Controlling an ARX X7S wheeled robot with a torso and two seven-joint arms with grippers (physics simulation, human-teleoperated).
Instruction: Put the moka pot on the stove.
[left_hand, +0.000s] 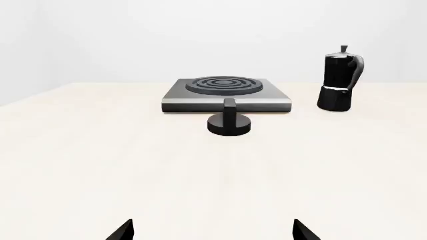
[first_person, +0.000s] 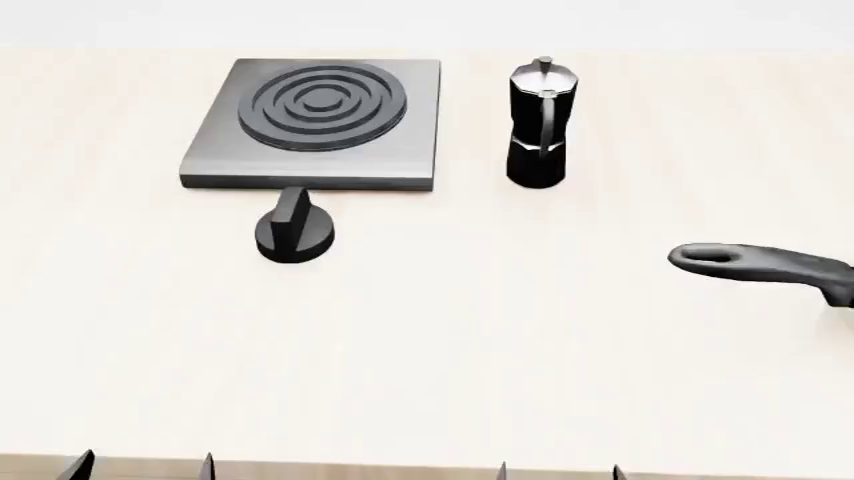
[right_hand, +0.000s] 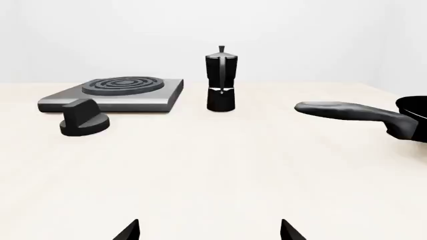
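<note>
The moka pot (first_person: 539, 125) stands upright on the table, black and faceted with a silver lid, just right of the stove (first_person: 400, 130); the two are apart. It also shows in the left wrist view as moka pot (left_hand: 340, 80) and in the right wrist view as moka pot (right_hand: 221, 80). The stove (left_hand: 267, 97) is a grey plate with a ring burner, also seen as stove (right_hand: 167, 92). My left gripper (first_person: 144, 466) and right gripper (first_person: 561, 472) sit at the table's near edge, far from both. Each is open with nothing between its fingertips.
A short black knob (first_person: 294, 230) stands just in front of the stove. A black pan's long handle (first_person: 761, 265) reaches in from the right, in front and to the right of the pot. The pale table (first_person: 441, 340) stretches between my grippers and the objects.
</note>
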